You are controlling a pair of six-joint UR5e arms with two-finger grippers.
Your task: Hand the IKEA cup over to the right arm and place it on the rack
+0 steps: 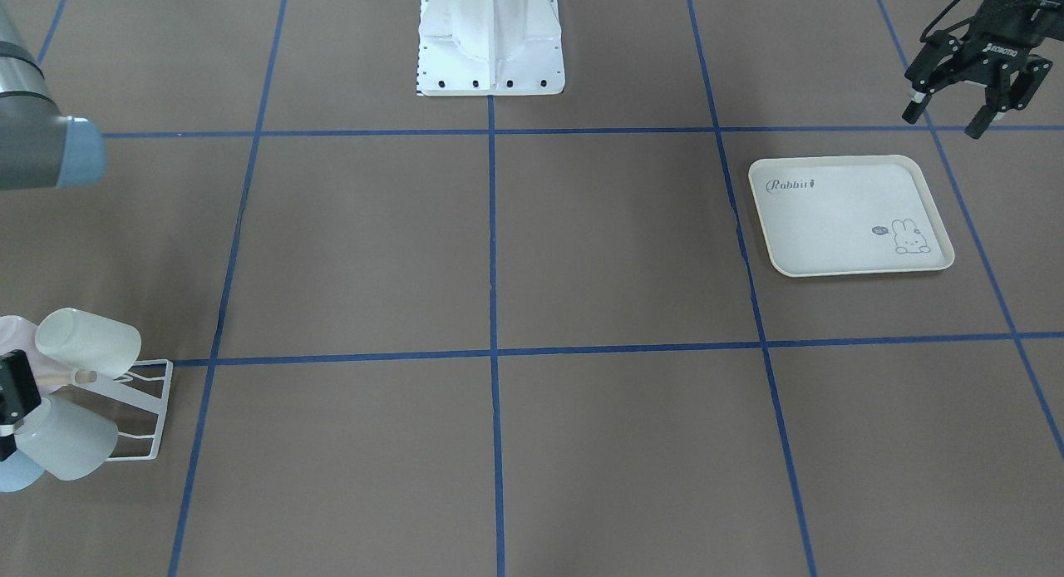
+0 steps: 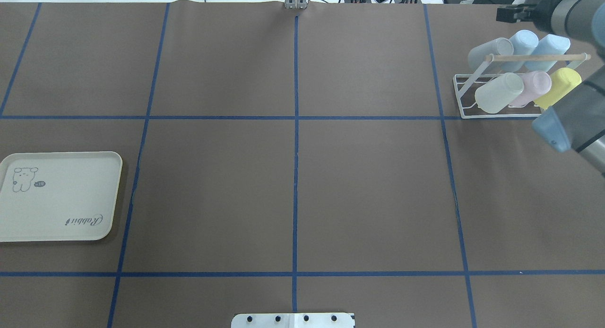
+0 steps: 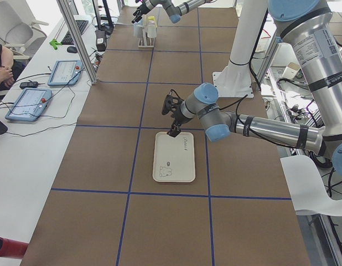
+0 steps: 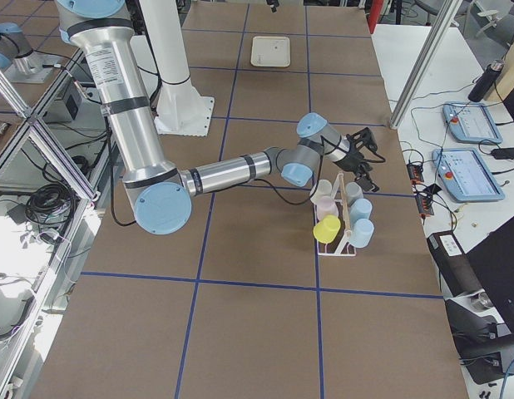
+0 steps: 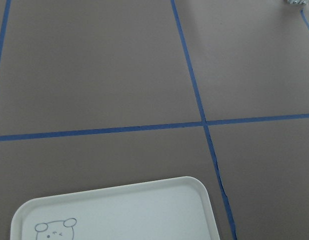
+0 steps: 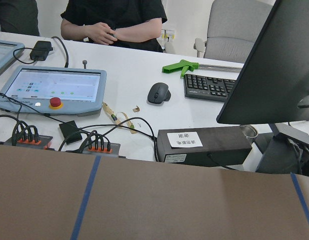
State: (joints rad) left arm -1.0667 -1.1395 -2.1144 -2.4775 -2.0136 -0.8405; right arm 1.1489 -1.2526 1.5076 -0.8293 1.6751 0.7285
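The white wire rack [image 2: 461, 97] with its wooden dowel [image 2: 539, 57] stands at the far right of the table. Several pastel cups hang on it: white [image 2: 498, 92], pink [image 2: 536, 84], yellow [image 2: 562, 84] and pale blue [image 2: 524, 42]. My right gripper [image 4: 367, 162] hovers just past the rack on the operators' side; only a dark edge of it [image 2: 513, 13] shows overhead, but it is open. Over the table beside the rabbit tray [image 1: 848, 215], my left gripper [image 1: 946, 120] is open and empty. No cup is in either gripper.
The rabbit tray [image 2: 59, 195] lies bare on the robot's left side. The robot's white base [image 1: 490, 36] stands at mid table edge. Beyond the table a person [image 6: 114, 20] sits at a desk with control tablets [image 6: 52, 87] and a keyboard [image 6: 209, 86].
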